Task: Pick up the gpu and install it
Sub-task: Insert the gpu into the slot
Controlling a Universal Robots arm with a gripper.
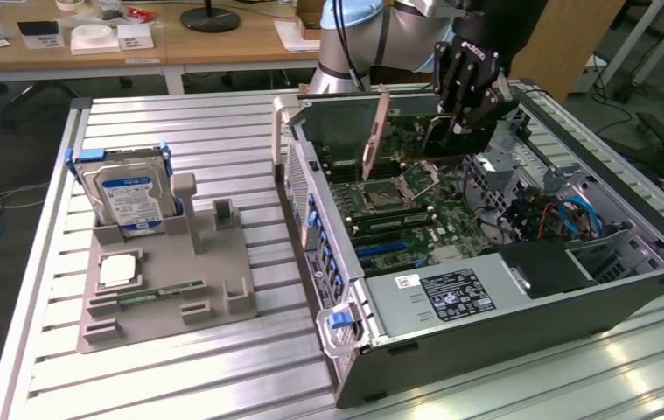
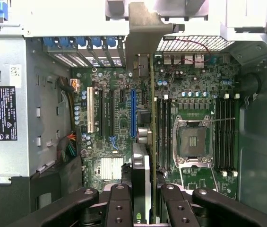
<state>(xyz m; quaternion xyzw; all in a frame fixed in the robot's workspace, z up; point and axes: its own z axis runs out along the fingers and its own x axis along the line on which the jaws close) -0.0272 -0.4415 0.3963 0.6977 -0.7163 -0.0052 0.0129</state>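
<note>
The gpu (image 2: 142, 189) is held edge-on between the closed fingers of the gripper (image 2: 145, 208), hanging inside the open computer case (image 1: 611, 289), with its long axis parallel to the motherboard (image 2: 190, 94) slots below.

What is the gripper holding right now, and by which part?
The gripper holds the gpu, clamped across its upper edge, card edge-on above the motherboard.

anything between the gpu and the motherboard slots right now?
Nothing visible blocks it. The gripper holds the gpu edge-on above the open case, over the motherboard. In the wrist view the blue slot and the slots beside it look bare. The card's edge has not yet reached a slot.
</note>
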